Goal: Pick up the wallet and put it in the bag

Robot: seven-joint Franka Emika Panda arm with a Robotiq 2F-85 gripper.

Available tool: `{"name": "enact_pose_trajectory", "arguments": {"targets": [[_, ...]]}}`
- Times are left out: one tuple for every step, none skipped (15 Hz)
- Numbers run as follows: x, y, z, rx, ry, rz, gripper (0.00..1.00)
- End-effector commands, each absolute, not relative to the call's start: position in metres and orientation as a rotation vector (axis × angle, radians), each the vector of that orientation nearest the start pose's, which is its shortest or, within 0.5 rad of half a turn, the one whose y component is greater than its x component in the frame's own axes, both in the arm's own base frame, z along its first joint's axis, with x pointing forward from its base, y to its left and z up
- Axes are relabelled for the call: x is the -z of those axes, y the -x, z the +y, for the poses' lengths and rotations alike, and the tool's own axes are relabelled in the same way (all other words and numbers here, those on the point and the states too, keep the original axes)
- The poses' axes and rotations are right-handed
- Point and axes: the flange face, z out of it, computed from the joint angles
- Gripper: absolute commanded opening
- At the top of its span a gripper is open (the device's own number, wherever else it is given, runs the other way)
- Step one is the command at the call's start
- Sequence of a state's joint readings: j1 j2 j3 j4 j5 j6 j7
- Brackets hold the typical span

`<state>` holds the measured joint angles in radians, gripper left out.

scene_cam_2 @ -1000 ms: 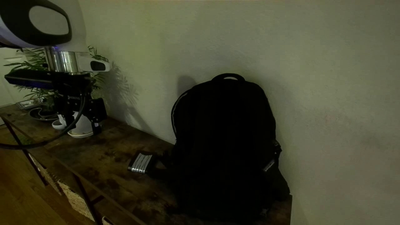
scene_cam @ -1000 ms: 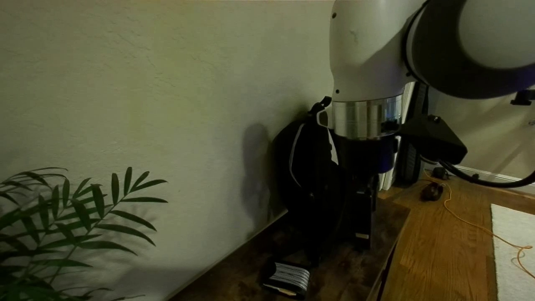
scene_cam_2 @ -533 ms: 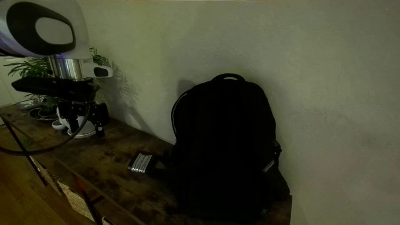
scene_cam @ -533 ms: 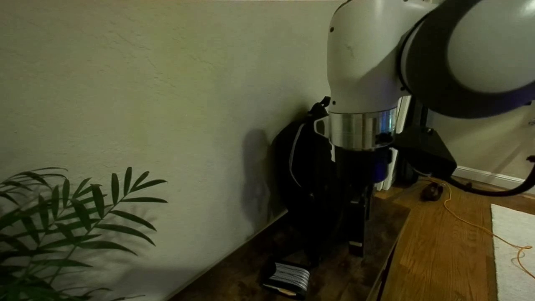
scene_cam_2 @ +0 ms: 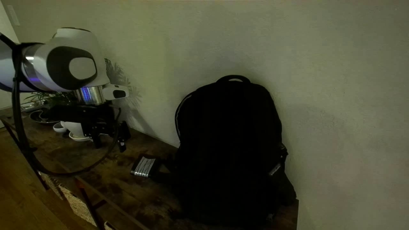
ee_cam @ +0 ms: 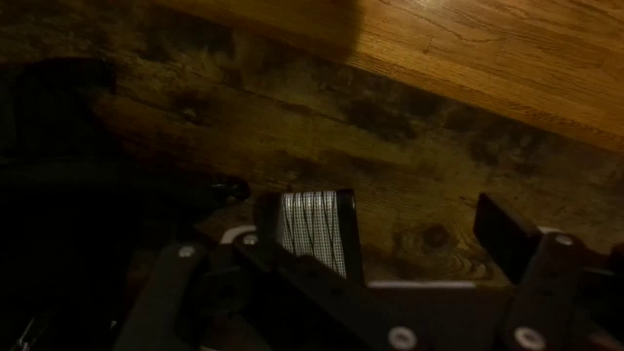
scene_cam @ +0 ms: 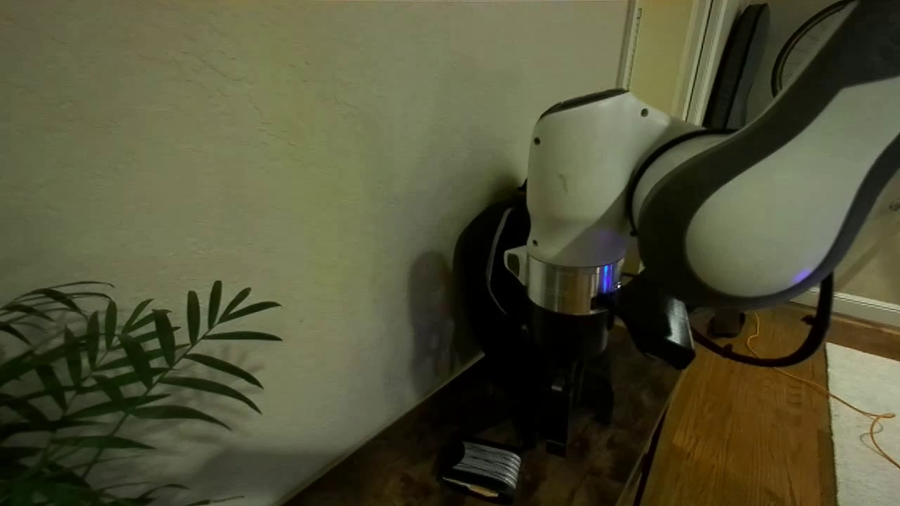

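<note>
The wallet (scene_cam: 486, 464) is a small dark rectangle with pale streaked bands. It lies flat on the tabletop beside the bag, and also shows in an exterior view (scene_cam_2: 144, 166). The bag (scene_cam_2: 230, 143), a tall black backpack with a top loop, stands against the wall; in an exterior view (scene_cam: 485, 281) the arm partly covers it. My gripper (scene_cam_2: 109, 147) is open and empty, above the table and off to one side of the wallet. In the wrist view the wallet (ee_cam: 314, 222) shows near the left finger of the open gripper (ee_cam: 382, 219), which hides part of it.
A dark wooden tabletop (scene_cam_2: 96, 166) runs along the wall (scene_cam_2: 335, 95). A leafy plant (scene_cam: 140, 372) stands at one end, with a white pot (scene_cam_2: 75, 129), a small white bowl (scene_cam_2: 59, 127) and a dark dish (scene_cam_2: 43, 118). A strap end (ee_cam: 231, 190) lies near the wallet.
My arm has come down and moved closer to the wallet, with the gripper staying open. The wallet and the bag have not moved.
</note>
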<state>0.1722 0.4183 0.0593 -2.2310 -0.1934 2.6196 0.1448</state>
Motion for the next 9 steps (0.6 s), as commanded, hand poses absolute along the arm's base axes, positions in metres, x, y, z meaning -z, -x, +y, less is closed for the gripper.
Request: {"name": "enact_pose_trajectory", "arguments": {"targets": [[-0.161,-0.540,0.134,0.039,3.237,-0.424,1.00],[-0.154,-0.544,0.135,0.047,3.252,-0.427,1.00],[-0.149,-0.547,0.136,0.050,3.263,-0.431,1.00],[-0.142,-0.551,0.137,0.049,3.274,-0.439,1.00],[-0.136,-0.554,0.138,0.045,3.285,-0.443,1.00],[-0.129,-0.557,0.139,0.038,3.294,-0.443,1.00],[-0.124,-0.560,0.141,0.035,3.301,-0.445,1.00],[-0.117,-0.564,0.143,0.029,3.307,-0.445,1.00],[-0.111,-0.566,0.144,0.024,3.311,-0.446,1.00]]}}
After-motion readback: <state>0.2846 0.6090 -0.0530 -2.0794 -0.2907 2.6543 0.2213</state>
